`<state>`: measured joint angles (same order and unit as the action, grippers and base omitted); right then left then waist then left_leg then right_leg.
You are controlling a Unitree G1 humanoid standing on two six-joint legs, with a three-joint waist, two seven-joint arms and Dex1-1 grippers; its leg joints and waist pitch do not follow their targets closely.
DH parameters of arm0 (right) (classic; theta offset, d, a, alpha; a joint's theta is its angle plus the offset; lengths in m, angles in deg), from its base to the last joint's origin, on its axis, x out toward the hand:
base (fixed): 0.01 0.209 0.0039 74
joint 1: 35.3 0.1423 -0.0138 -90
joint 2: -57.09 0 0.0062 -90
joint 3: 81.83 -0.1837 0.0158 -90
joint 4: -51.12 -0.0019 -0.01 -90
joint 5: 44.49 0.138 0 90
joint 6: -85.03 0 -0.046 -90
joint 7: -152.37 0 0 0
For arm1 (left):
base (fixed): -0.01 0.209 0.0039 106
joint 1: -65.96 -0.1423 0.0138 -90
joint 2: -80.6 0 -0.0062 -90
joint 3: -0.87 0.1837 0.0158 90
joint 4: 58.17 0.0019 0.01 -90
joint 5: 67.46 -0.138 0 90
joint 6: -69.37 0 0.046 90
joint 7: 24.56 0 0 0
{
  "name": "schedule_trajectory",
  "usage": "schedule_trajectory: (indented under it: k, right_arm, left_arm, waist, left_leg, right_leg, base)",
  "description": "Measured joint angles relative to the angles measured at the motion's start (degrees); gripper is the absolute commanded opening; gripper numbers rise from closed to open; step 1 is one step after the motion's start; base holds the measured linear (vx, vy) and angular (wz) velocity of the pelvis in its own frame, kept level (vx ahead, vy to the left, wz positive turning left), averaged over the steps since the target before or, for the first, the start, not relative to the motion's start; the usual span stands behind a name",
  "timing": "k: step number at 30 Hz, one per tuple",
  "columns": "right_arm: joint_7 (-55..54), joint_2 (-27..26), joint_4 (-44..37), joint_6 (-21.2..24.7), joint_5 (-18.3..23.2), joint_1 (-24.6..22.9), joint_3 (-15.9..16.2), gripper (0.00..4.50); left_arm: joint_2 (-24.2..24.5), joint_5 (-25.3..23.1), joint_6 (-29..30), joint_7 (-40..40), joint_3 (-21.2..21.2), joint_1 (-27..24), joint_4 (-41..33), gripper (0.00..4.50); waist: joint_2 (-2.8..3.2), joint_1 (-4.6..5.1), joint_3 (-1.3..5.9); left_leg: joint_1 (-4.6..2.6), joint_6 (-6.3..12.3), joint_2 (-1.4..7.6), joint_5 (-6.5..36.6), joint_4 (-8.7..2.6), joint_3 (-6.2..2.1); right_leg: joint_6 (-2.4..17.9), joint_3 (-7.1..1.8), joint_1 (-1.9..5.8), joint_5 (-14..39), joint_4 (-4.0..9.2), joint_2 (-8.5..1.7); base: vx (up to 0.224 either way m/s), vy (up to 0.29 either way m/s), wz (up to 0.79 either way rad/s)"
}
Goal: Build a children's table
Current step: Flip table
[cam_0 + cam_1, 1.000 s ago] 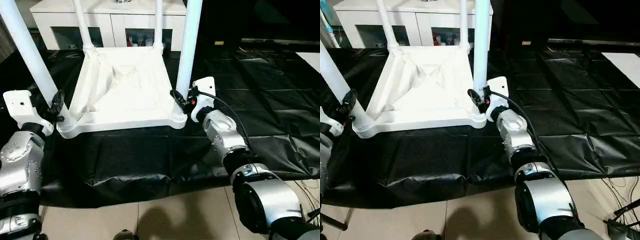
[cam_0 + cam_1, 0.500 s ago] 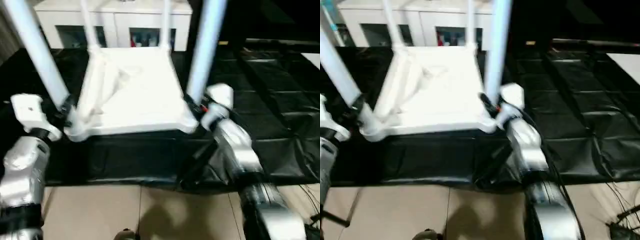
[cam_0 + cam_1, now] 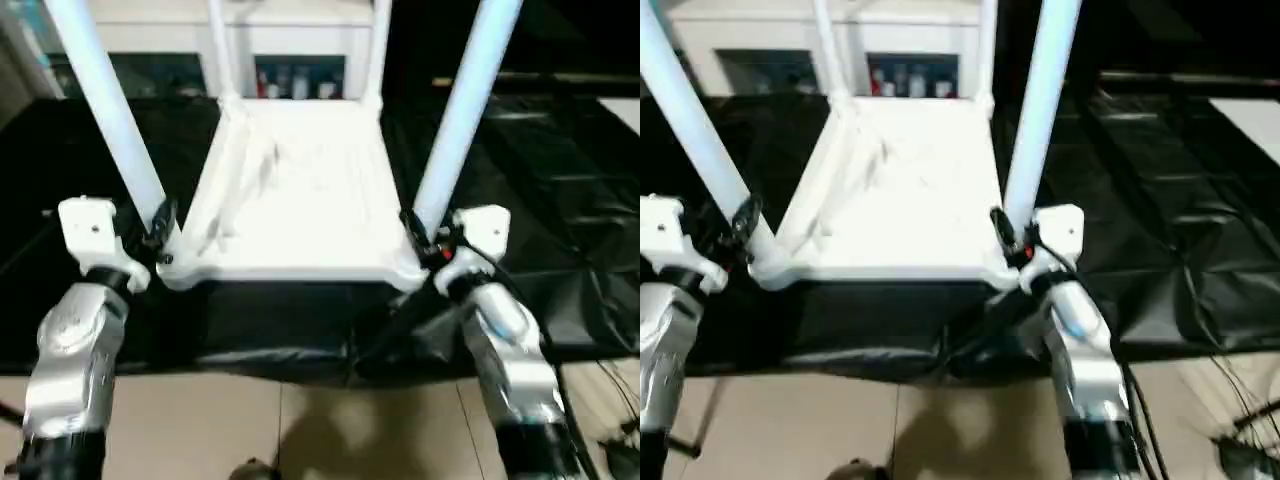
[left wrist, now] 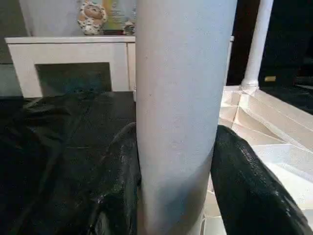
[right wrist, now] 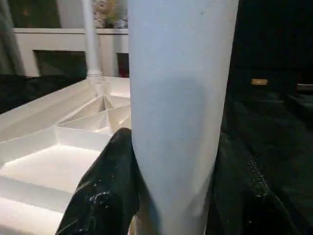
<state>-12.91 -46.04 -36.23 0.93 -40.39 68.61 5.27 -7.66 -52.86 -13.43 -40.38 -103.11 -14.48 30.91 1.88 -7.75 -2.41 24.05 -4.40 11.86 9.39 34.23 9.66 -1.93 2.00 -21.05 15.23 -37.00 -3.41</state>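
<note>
Children's table (image 3: 300, 190), inverted, its rectangular top lying underside-up on the black sheet (image 3: 560, 200) that covers a work table, near the sheet's front edge; four long, smooth, tapered white tube legs rise from round corner sockets; the underside is white plastic crossed by raised ribs. Left gripper (image 3: 158, 228): jaws roughly half open and closed around the base of the near left leg (image 3: 105, 100), a glossy black finger (image 4: 117, 181) pressed to each side of the tube. Right gripper (image 3: 428, 238): jaws at a like width, clamped on the base of the near right leg (image 3: 465, 100), just above its socket; the fingers (image 5: 105, 196) are shiny black and rounded. Both forearms are silver metal with white wrist housings. The sheet is thin, wrinkled and glossy; beige floor tiles (image 3: 300, 420) lie before it; a white cabinet (image 3: 290, 40) with glass doors stands behind.
</note>
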Motion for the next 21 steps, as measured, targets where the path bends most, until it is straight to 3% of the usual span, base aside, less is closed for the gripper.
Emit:
schedule_trajectory:
  k: [9,10,16,17,21]
  right_arm:
    - [-0.50,-0.07,-1.39,2.79,-0.10,0.34,0.87,1.77]
    - [-0.57,-0.09,-0.95,2.79,0.03,0.70,0.63,2.33]
    - [-1.21,-0.21,-0.15,2.71,0.30,1.46,0.47,2.87]
    - [-1.60,-0.16,-0.28,2.38,0.00,1.51,0.57,2.90]
    - [-2.93,-1.23,-0.36,0.36,0.14,1.70,0.03,2.90]
  left_arm:
    - [-0.96,0.21,3.68,2.37,-0.72,-5.53,-8.99,1.88]
    - [-1.09,0.21,3.96,2.42,-0.69,-5.82,-9.60,1.88]
    - [-1.12,0.19,4.37,2.65,-0.50,-5.75,-9.91,1.88]
    - [-1.13,0.18,4.44,2.66,-0.24,-5.38,-9.66,2.44]
    - [-1.10,0.09,5.05,2.14,0.56,-4.92,-9.34,2.79]
  waist:
    - [-0.58,1.46,-0.03]
    - [-0.64,1.51,-0.06]
    - [-0.68,1.91,-0.08]
    - [-0.67,1.82,-0.07]
    - [-0.61,1.43,-0.04]
  left_leg:
    - [0.00,0.02,-0.01,0.00,0.00,0.02]
    - [0.00,0.02,-0.01,0.00,0.00,0.02]
    - [-0.01,0.02,-0.01,-0.01,0.01,0.02]
    - [-0.02,0.02,-0.01,-0.01,0.01,0.02]
    - [-0.04,0.02,-0.02,-0.01,0.03,0.02]
  right_leg:
    - [-0.06,-0.07,-0.01,0.08,0.03,0.02]
    - [-0.06,-0.08,-0.01,0.08,0.03,0.02]
    - [-0.07,-0.08,-0.01,0.07,0.01,0.03]
    - [-0.08,-0.07,0.01,0.06,0.01,0.03]
    - [-0.11,-0.08,0.02,0.03,0.00,0.02]
  base:
    - [0.000,0.000,0.00]
    - [0.000,0.000,0.00]
    - [0.000,0.000,0.00]
    - [0.000,0.000,0.00]
    - [0.000,0.000,0.00]
